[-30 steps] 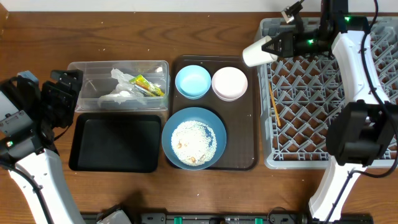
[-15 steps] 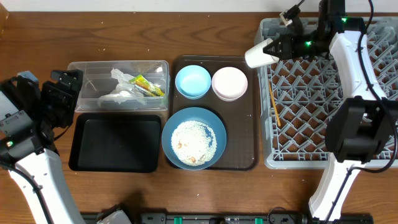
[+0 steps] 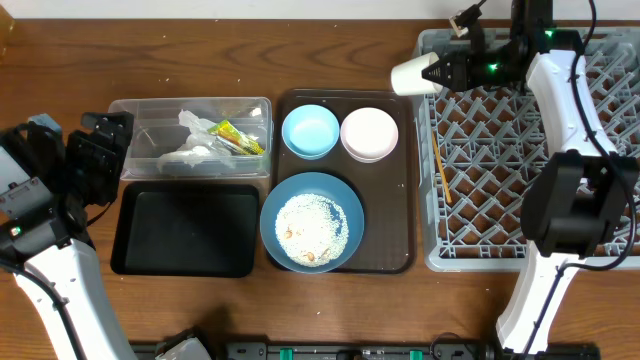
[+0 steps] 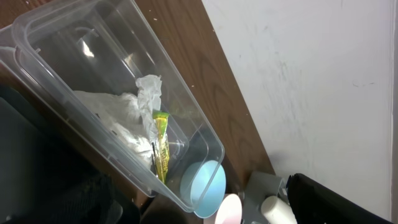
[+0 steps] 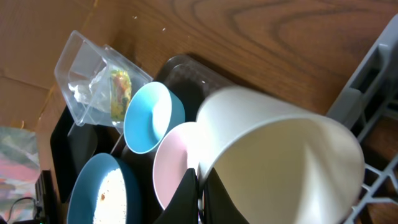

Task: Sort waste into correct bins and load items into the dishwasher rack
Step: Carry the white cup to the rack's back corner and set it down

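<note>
My right gripper [image 3: 441, 72] is shut on the rim of the white cup [image 3: 412, 75], one finger inside and one outside [image 5: 200, 194]. The cup [image 5: 280, 162] hangs on its side over the far left corner of the grey dishwasher rack [image 3: 500, 215], mouth pointing right. A wooden chopstick [image 3: 441, 176] lies on the rack's left side. The light blue bowl [image 3: 310, 130], pink bowl [image 3: 369, 134] and large dark blue bowl [image 3: 312, 221] holding rice scraps sit on the brown tray [image 3: 403, 200]. The napkin [image 3: 188, 150] and wrapper [image 3: 238, 138] lie in the clear tub [image 3: 130, 110]. My left gripper [image 3: 110, 158] stands open left of the tub.
The shallow black tray [image 3: 185, 232] sits in front of the clear tub. In the left wrist view the tub [image 4: 74, 37] runs diagonally with the napkin [image 4: 118, 115] and wrapper [image 4: 161, 146] inside. A wall stands beyond the table's far edge.
My right gripper has carried the white cup a little toward the far edge of the table, over the rack's corner. The left arm has not moved.
</note>
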`<state>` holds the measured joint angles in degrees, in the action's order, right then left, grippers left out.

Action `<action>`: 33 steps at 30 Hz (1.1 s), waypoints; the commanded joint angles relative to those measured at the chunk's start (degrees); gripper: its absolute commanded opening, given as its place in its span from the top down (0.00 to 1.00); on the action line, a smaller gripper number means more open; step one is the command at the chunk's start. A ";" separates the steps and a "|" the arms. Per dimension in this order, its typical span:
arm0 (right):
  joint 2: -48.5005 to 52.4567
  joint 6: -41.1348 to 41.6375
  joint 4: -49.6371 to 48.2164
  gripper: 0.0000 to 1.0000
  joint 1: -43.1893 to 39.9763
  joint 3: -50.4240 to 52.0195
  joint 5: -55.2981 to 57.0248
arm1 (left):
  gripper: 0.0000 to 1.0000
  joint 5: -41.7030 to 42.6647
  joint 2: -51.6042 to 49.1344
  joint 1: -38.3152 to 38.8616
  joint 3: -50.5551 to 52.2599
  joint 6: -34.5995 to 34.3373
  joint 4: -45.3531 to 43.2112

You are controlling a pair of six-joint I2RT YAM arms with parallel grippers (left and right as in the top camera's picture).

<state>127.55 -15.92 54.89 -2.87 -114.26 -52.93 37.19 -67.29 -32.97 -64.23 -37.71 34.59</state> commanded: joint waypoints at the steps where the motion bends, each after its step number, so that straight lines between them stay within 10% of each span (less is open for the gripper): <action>1: 3.82 -0.81 -0.61 0.99 -0.50 0.11 2.08 | 0.09 0.50 -0.07 -0.35 -0.50 -0.11 0.13; 33: 4.81 -4.46 -0.48 0.99 -4.61 0.11 2.27 | 0.09 0.50 -0.07 -0.33 -0.50 -0.11 0.11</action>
<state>129.95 -19.84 54.83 -7.31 -114.37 -51.20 37.17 -67.29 -32.97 -64.23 -37.71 34.59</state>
